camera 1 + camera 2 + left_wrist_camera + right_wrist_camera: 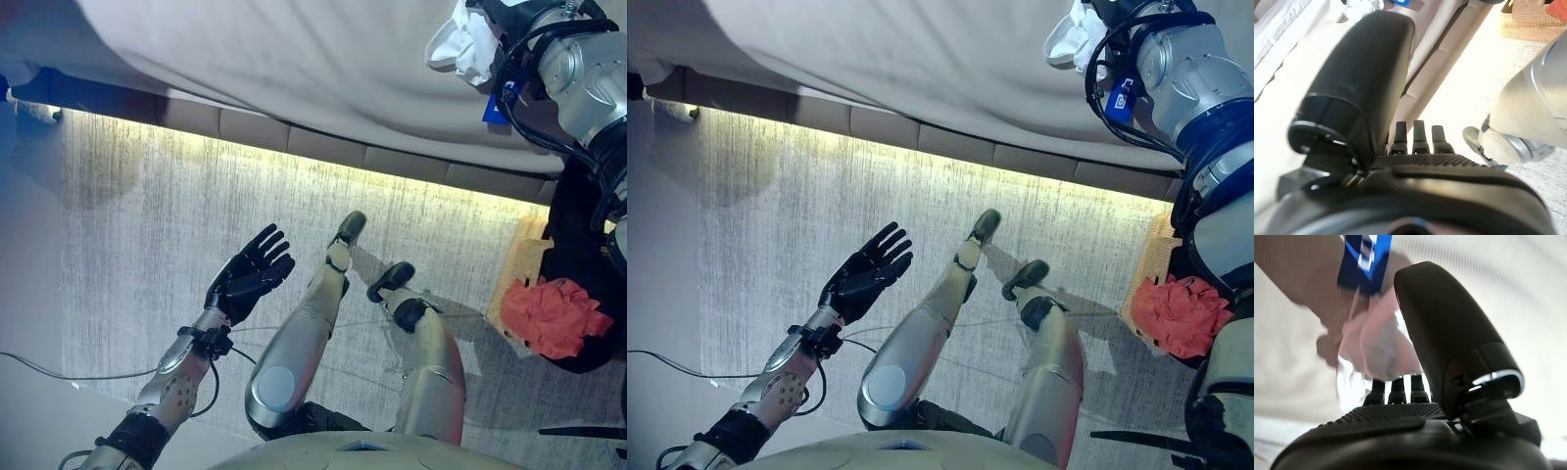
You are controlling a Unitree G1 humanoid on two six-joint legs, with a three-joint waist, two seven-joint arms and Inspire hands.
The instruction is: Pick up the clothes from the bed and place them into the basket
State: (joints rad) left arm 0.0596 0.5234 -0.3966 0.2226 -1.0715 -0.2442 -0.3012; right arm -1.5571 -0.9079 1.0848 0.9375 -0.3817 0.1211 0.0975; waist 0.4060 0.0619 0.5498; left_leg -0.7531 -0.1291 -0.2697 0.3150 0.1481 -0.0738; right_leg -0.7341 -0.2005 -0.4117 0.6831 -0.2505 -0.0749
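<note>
Pale grey floor fills the 9 o'clock side, with the bed running across 12 o'clock; the left hand hangs over the floor around 7 o'clock, fingers spread and straight, palm facing inward, holding nothing; my guess is it's parked there just to stay out of the way. Moving on to 1 o'clock, a white garment lies bunched on the bed near its edge, a blue tag showing by it in the right wrist view; the right hand is right at the cloth, fingers reaching into the folds; can't tell if they've actually closed on it, since the cloth hides the tips. Looks like the grab step to me. Over at 3 to 4 o'clock the woven basket sits on the floor by the robot's right side, a red garment already in it; handy spot, I reckon, since the arm would only need to swing down from the bed.
</note>
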